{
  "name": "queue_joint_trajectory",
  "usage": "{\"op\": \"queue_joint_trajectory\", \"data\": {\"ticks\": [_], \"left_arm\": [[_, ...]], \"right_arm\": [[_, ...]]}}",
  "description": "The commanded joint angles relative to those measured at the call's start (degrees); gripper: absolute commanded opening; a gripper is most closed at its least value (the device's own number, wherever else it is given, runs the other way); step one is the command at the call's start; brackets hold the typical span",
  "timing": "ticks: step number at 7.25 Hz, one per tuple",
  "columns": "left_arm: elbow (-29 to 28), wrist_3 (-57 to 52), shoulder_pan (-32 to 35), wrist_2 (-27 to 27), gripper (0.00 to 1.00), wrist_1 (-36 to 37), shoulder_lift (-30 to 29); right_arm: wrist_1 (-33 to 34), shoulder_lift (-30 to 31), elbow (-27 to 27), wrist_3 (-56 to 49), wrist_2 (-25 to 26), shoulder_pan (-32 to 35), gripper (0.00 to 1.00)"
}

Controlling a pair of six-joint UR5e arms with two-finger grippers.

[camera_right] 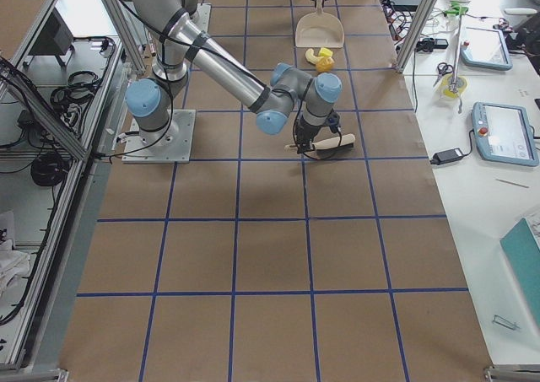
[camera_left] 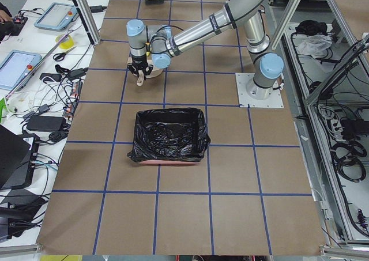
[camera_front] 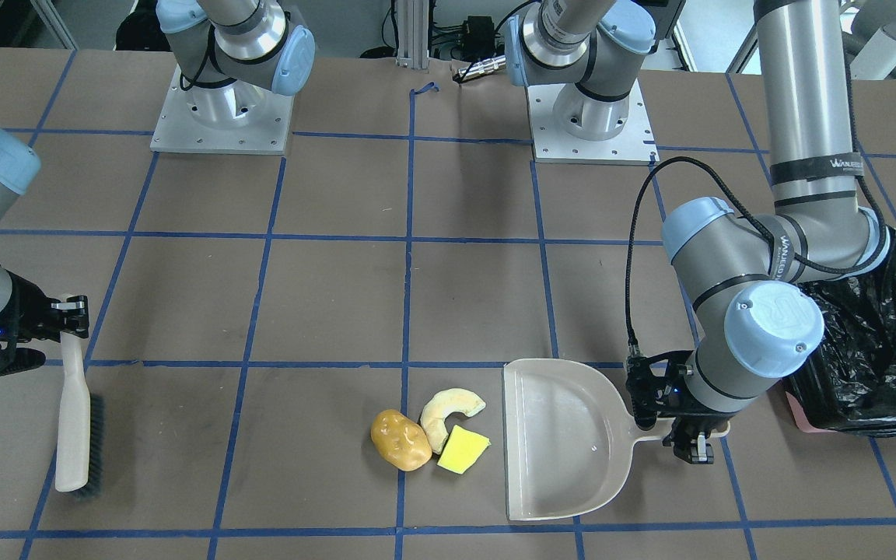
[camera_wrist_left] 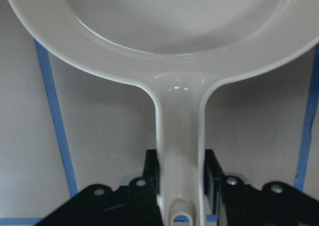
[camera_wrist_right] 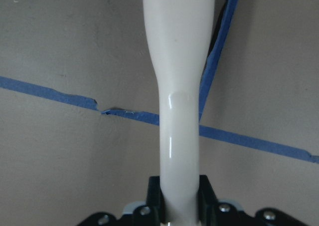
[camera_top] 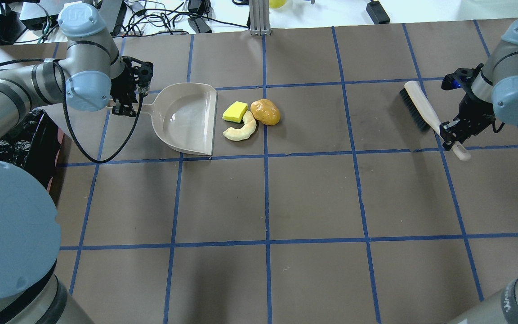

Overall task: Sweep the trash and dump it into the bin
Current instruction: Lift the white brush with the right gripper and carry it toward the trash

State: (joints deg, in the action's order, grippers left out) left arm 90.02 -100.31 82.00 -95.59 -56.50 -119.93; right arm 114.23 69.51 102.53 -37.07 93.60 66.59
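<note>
The trash lies together on the table: a golden-brown potato-like lump [camera_front: 400,439] [camera_top: 265,111], a pale crescent [camera_front: 452,400] [camera_top: 245,132] and a yellow sponge wedge [camera_front: 463,451] [camera_top: 235,111]. My left gripper [camera_top: 126,96] [camera_wrist_left: 180,186] is shut on the handle of the beige dustpan [camera_front: 561,439] [camera_top: 187,118], whose open lip lies just beside the trash. My right gripper [camera_top: 452,135] [camera_wrist_right: 179,196] is shut on the handle of a white brush [camera_front: 75,420] [camera_top: 425,112], far off to the other side of the trash. The black-lined bin [camera_front: 876,350] [camera_left: 169,135] stands behind the left arm.
The brown table carries a grid of blue tape. The two arm bases [camera_front: 221,117] stand on metal plates at the robot's side. Cables and equipment [camera_top: 187,13] lie beyond the far table edge. The left arm's elbow hangs clear of the bin's edge.
</note>
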Motion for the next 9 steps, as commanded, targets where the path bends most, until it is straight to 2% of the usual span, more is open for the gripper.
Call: {"op": "queue_joint_trajectory", "data": {"ticks": [1, 2, 7, 9], "left_arm": [[0.0, 0.2, 0.0, 0.0, 0.0, 0.0, 0.0], [0.0, 0.3, 0.0, 0.1, 0.0, -0.1, 0.0], [0.0, 0.6, 0.0, 0.0, 0.0, -0.1, 0.0], [0.0, 0.6, 0.1, -0.1, 0.0, -0.1, 0.0]], "right_arm": [[-3.5, 0.4, -2.2, 8.6, -0.3, 2.0, 0.0], [-4.4, 0.4, -4.3, 12.9, -0.6, 5.7, 0.0], [-5.8, 0.1, -6.6, 39.9, -3.8, 25.2, 0.0], [-7.8, 0.0, -6.8, 47.9, -7.3, 30.0, 0.0]]}}
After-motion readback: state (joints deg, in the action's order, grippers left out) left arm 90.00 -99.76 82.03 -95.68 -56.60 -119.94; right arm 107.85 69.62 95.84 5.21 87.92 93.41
